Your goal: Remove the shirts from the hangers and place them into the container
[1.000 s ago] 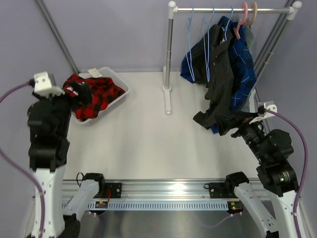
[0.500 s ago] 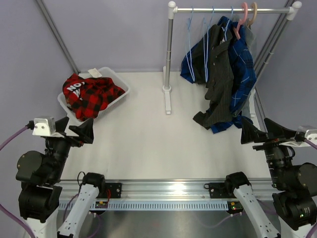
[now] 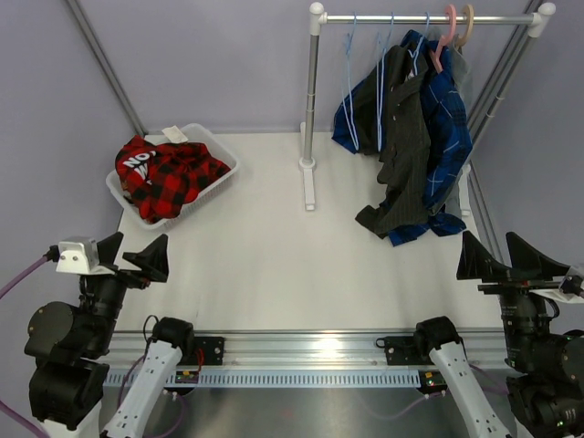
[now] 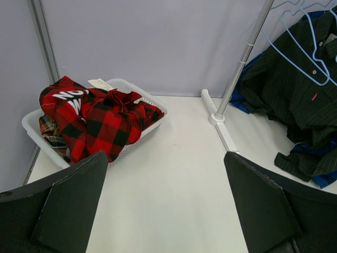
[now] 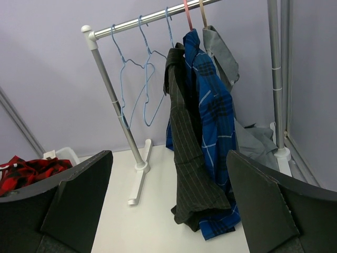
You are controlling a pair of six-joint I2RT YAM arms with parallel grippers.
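Note:
A red-and-black check shirt (image 3: pixel 169 178) with white lettering lies heaped in the white container (image 3: pixel 225 153) at the back left; a brown plaid shirt (image 4: pixel 50 129) peeks out under it. On the rack hang a dark grey shirt (image 3: pixel 401 146) and a blue plaid shirt (image 3: pixel 447 119), their hems resting on the table. Two empty light-blue hangers (image 3: pixel 351 64) hang left of them; a pink hanger (image 3: pixel 448 27) and a beige hanger (image 3: pixel 467 23) are at the right end. My left gripper (image 3: pixel 137 251) and right gripper (image 3: pixel 491 248) are open and empty near the front edge.
The clothes rack's post (image 3: pixel 312 100) and flat foot (image 3: pixel 309 187) stand at the back centre. A light grey garment (image 5: pixel 224 52) hangs behind the blue plaid shirt. Slanted frame poles (image 3: pixel 105 68) run along the left and right sides. A metal rail (image 3: pixel 310 347) lines the near edge.
Both arms have drawn back to the near edge: the left from over the container, the right from the hanging shirts' hems. Both grippers stayed open and the shirts have not moved.

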